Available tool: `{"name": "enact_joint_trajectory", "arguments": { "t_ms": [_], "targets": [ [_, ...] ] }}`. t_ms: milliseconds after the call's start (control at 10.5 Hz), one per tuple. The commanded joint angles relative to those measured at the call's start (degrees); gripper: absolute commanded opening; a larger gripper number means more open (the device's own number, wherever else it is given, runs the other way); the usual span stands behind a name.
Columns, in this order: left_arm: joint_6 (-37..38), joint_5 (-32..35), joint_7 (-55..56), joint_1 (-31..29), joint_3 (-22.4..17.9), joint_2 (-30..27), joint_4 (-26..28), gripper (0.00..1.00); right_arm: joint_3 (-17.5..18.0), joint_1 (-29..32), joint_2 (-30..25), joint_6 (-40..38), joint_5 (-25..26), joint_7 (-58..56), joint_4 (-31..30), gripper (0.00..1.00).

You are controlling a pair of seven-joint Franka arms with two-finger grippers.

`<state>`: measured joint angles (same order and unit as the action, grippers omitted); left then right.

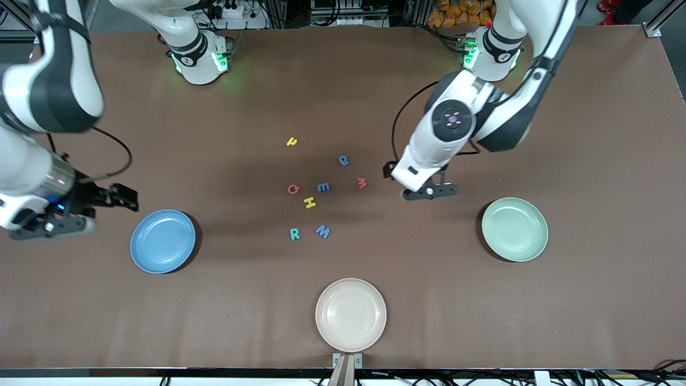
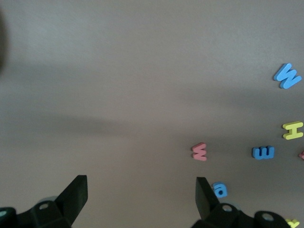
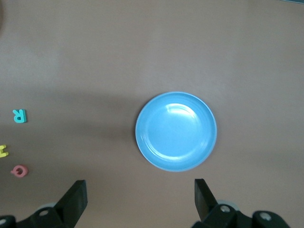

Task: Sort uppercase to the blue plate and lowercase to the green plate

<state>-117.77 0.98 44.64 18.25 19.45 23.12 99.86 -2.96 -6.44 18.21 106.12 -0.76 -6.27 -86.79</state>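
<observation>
At the left edge of the front view the right hand [image 1: 80, 212] hangs over bare table [image 1: 589, 134], fingers spread wide and empty, just beside the blue plate [image 1: 163, 241], probably so capitals go a short way. In mid-frame all eight letters lie loose on the table: yellow hooked letter [image 1: 291, 141], rounded blue letter [image 1: 343, 160], red Q [image 1: 293, 188], blue m [image 1: 323, 187], red m [image 1: 362, 183], yellow H [image 1: 310, 202], teal R [image 1: 295, 234], blue M [image 1: 322, 231]. The cream plate [image 1: 350, 314] sits low centre, unused. Right of the letters the left hand [image 1: 429, 190] hovers wide open and empty, near the red m, seemingly first pick for the green plate [image 1: 514, 229] at right.
</observation>
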Motion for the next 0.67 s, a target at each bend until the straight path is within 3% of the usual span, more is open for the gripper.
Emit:
{"name": "enact_joint_trajectory", "arguments": {
  "t_ms": [0, 285, 570],
  "targets": [
    [-3.3, 3.0, 4.9, 2.6, -0.4, 3.1, -0.4, 1.00, -0.1, -2.3, 3.8, 3.6, -0.1, 1.0, 1.2, 1.00],
    [-7.6, 10.0, 14.1, 6.7, -0.4, 8.6, -1.5, 1.00, -0.1, -5.5, 7.5, 7.1, -3.5, 1.1, 1.2, 1.00],
    [-8.3, 12.2, 17.5, 8.6, -0.5, 12.8, -4.1, 1.00, -0.1, -7.5, 10.3, 8.1, -4.3, 1.0, 1.6, 1.00]
  ]
}}
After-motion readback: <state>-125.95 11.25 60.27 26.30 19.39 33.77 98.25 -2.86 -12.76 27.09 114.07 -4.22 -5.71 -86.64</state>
